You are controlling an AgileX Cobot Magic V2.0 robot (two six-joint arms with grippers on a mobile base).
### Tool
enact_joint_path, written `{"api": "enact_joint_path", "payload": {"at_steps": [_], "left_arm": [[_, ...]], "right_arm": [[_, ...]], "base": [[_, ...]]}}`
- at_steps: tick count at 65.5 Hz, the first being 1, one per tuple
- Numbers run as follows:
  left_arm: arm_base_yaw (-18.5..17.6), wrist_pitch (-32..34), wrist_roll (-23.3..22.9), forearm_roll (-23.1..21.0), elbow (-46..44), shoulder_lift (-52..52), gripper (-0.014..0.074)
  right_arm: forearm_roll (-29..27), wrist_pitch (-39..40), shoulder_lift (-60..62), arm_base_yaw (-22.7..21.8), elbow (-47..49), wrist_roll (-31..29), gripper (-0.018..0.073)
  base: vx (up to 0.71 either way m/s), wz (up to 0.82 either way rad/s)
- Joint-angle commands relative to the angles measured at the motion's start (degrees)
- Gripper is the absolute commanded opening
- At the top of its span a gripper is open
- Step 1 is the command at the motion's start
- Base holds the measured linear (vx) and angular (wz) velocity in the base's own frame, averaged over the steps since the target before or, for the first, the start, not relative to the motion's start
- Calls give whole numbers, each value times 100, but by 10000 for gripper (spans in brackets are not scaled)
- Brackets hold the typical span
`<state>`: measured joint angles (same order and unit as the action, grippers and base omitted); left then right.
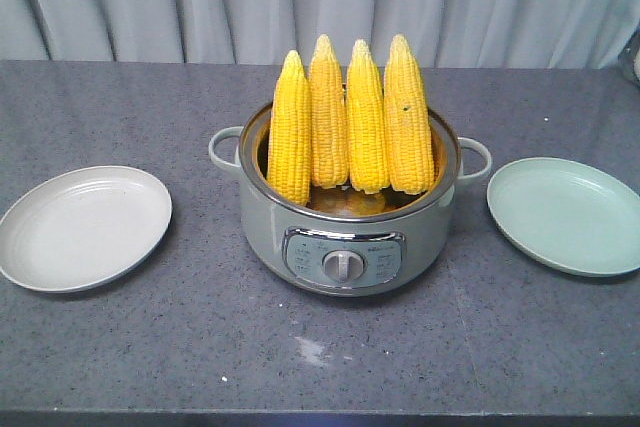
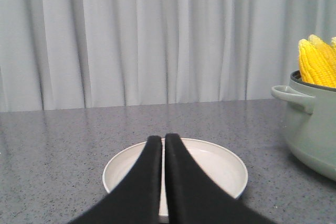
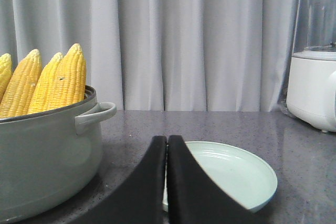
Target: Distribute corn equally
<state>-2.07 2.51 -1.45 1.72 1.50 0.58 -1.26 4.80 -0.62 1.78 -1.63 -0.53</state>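
Four cobs of corn (image 1: 350, 122) stand tips up, side by side and touching, in the electric cooking pot (image 1: 345, 237) at the middle of the desk (image 1: 150, 357). They lean back toward the rear rim, and roughly their upper halves are exposed above it.

Handling, as judged: each cob is stiff and fairly weighty for its size. The kernel rows are rounded and likely slick if the cobs have been cooked. The tapered tip offers a poor hold. The thick part just above the rim is the sounder place, gripped across the cob's width. The neighbours are packed close, so the outermost cobs are the easiest to reach.

Containers: the pot holds all four cobs; what else lies at its bottom cannot be made out. The off-white plate (image 1: 85, 227) to the left and the pale green plate (image 1: 565, 212) to the right hold nothing. Each sits apart from the pot. Two cobs per plate would be the equal share.

The left hand (image 2: 163, 140) is held level in front of the off-white plate, jaws pressed together on nothing. The right hand (image 3: 167, 141) sits likewise in front of the green plate, closed and holding nothing.
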Motion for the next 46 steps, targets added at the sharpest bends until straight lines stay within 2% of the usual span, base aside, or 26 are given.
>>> {"api": "enact_joint_path", "payload": {"at_steps": [1,46], "left_arm": [[2,406,-3,-53,82,103,-6],[2,406,-3,-53,82,103,-6]], "right_arm": [[34,429,-62,-25,-47,-16,-11],[34,429,-62,-25,-47,-16,-11]], "base": [[0,0],[0,0]]}}
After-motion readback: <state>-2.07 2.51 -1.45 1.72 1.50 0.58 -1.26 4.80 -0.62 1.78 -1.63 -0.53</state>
